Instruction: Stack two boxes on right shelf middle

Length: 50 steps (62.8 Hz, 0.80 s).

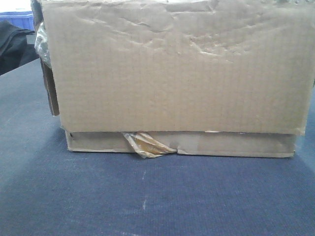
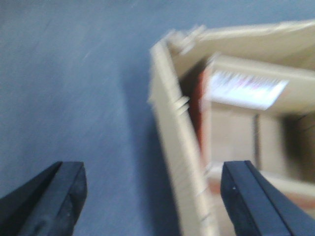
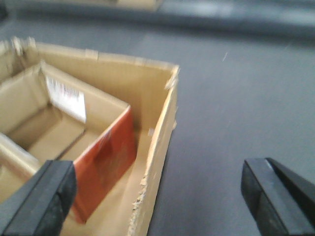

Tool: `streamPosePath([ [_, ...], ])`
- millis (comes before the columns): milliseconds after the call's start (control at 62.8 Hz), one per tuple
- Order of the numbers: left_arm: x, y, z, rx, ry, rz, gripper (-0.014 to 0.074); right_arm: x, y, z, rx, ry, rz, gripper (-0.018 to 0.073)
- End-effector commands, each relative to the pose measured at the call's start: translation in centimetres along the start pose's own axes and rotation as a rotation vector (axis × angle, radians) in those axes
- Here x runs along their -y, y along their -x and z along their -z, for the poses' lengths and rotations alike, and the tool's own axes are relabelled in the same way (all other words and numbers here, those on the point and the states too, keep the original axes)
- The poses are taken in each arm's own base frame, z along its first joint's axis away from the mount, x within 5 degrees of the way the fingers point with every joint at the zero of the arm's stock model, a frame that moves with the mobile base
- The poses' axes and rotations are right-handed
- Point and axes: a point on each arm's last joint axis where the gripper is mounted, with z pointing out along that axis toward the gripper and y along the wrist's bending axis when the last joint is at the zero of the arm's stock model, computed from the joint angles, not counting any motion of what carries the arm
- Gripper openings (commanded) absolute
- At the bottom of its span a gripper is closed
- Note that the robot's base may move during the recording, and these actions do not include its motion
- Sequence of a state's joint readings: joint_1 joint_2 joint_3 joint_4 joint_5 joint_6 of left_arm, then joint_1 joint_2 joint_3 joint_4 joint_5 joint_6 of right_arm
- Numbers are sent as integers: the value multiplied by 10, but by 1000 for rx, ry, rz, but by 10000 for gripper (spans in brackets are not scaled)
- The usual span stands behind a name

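A plain brown creased cardboard box (image 1: 177, 78) fills the front view, resting on a blue-grey surface (image 1: 147, 196), with yellowish tape (image 1: 147, 145) peeling at its bottom flap. My left gripper (image 2: 152, 196) is open, its fingers (image 2: 246, 201) straddling the box's left wall (image 2: 177, 147) from above. My right gripper (image 3: 157, 196) is open, its fingers (image 3: 44, 196) straddling the box's right wall (image 3: 157, 162). The open box holds a smaller box with a red side (image 3: 108, 157) and a white label (image 3: 66, 96). The shelf is out of view.
A blue bin (image 1: 17, 19) and a dark object (image 1: 15, 46) sit at the far left behind the box. Bare blue-grey surface lies in front of the box and on both sides of it (image 3: 236, 98).
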<state>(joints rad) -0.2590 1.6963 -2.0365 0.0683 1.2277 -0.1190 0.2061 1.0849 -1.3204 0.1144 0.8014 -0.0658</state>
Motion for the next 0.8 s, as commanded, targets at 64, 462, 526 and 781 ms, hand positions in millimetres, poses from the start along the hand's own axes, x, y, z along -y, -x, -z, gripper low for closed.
streamPosePath([
  [64, 7, -16, -8, -67, -47, -4, 456, 2, 9, -36, -139, 0, 13, 570],
  [462, 28, -61, -51, -285, -88, -41, 456, 6, -19, -123, -408, 25, -27, 570],
  [526, 28, -66, -56, -312, -88, -40, 456, 6, -25, -134, -442, 29, -35, 570],
  [781, 30, -76, -87, -393, -77, -43, 452, 7, -45, -172, -545, 38, -50, 568],
])
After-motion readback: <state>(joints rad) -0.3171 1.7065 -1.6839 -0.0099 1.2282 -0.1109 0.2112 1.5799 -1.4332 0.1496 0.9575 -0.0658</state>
